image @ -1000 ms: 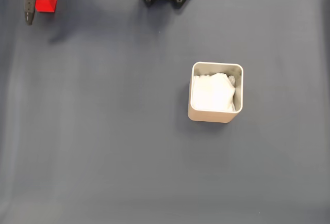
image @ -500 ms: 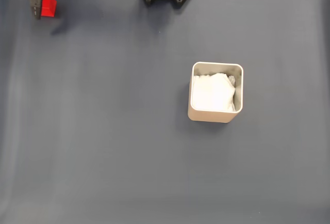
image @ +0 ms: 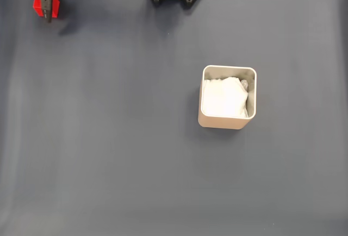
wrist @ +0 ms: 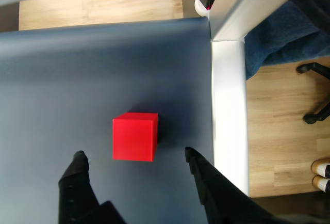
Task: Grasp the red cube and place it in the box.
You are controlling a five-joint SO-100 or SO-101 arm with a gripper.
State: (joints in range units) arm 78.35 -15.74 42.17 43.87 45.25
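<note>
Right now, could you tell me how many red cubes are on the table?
1. The red cube sits on the dark mat near the table's edge, just ahead of the open gripper; in the fixed view it is at the top left corner, partly covered by the arm.

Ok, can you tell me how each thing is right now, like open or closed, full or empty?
gripper: open, fingers apart, nothing held, above the table.
red cube: flat on the table, ungrasped, just ahead of the gap between the fingers.
box: upright, open top, white padding inside, no cube in it.
table: covered by a dark mat.
</note>
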